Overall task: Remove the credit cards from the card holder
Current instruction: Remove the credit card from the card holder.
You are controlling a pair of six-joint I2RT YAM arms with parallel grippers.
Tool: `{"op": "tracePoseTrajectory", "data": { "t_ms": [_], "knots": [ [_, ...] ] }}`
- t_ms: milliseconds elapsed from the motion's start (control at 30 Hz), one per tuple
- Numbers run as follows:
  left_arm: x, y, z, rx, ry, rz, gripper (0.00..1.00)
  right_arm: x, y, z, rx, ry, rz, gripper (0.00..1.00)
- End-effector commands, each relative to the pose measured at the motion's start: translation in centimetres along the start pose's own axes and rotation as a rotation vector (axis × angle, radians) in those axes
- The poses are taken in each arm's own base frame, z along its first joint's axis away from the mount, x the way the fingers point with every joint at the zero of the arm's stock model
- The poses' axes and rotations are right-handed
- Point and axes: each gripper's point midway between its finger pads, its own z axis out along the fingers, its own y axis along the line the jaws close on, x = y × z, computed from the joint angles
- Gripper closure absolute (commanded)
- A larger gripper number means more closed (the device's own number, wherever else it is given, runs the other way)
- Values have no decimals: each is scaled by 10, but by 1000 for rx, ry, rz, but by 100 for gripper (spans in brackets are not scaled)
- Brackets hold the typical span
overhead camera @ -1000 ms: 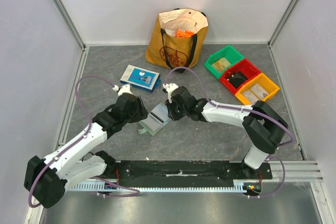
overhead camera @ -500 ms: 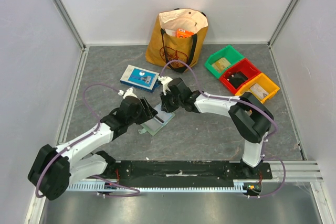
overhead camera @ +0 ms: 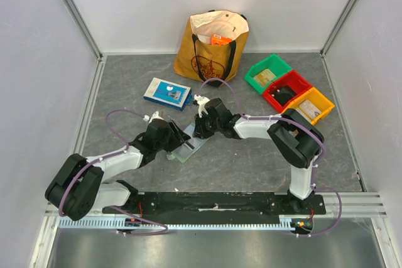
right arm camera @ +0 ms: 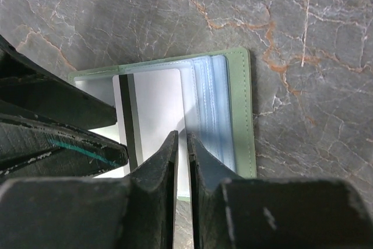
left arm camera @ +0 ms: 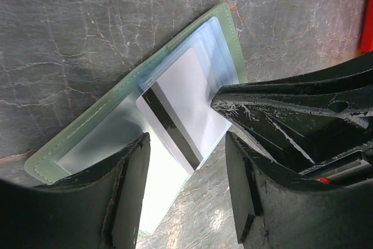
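The pale green card holder (overhead camera: 193,147) lies open on the grey table, its clear bluish pockets up (right arm camera: 213,109). A white card with a black stripe (left arm camera: 186,97) sticks partway out of a pocket; it also shows in the right wrist view (right arm camera: 154,106). My left gripper (left arm camera: 186,144) is open, low over the holder's near end, its fingers either side of the card's free end. My right gripper (right arm camera: 182,135) is shut, its tips at the card's edge beside the pocket stack; I cannot tell whether it pinches anything. The two grippers almost meet over the holder (overhead camera: 188,135).
A blue-and-white flat box (overhead camera: 167,93) lies behind the left gripper. A tan tote bag (overhead camera: 211,45) stands at the back. Green (overhead camera: 268,73), red (overhead camera: 287,90) and yellow (overhead camera: 308,106) bins sit at the back right.
My left gripper has come down and right onto the near side of the holder. My right gripper has shifted slightly left and down over the holder.
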Motion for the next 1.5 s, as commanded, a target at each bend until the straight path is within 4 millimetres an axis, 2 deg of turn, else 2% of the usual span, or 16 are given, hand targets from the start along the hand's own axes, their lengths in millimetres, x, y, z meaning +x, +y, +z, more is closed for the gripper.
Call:
{"op": "tracePoseTrajectory", "data": {
  "t_ms": [0, 167, 433, 533, 667, 900, 1033, 1333, 1367, 1467],
  "knots": [
    [-4, -5, 3, 35, -27, -86, 40, 24, -6, -6, 26, 48, 58, 83],
    [2, 3, 3, 27, -17, -105, 40, 27, -11, -6, 44, 48, 71, 84],
    [9, -4, 4, 100, 5, -102, 47, 26, -16, -6, 51, 42, 84, 85],
    [10, -7, 4, 115, 12, -103, 55, 28, -19, -6, 54, 45, 91, 85],
    [10, -5, 2, 123, 0, -115, 75, 26, -20, -7, 57, 39, 92, 85],
    [10, -4, 0, 141, -11, -134, 98, 27, -22, -6, 55, 41, 102, 85],
    [11, -5, -3, 155, -11, -150, 98, 27, -26, -6, 62, 39, 109, 86],
    [13, 7, -14, 131, -33, -162, 98, 27, -28, -5, 56, 36, 121, 86],
    [13, 8, -13, 127, -34, -163, 96, 27, -28, -5, 52, 39, 120, 86],
    [12, 5, -10, 128, -29, -161, 81, 28, -26, -4, 45, 41, 121, 86]
  ]
}}
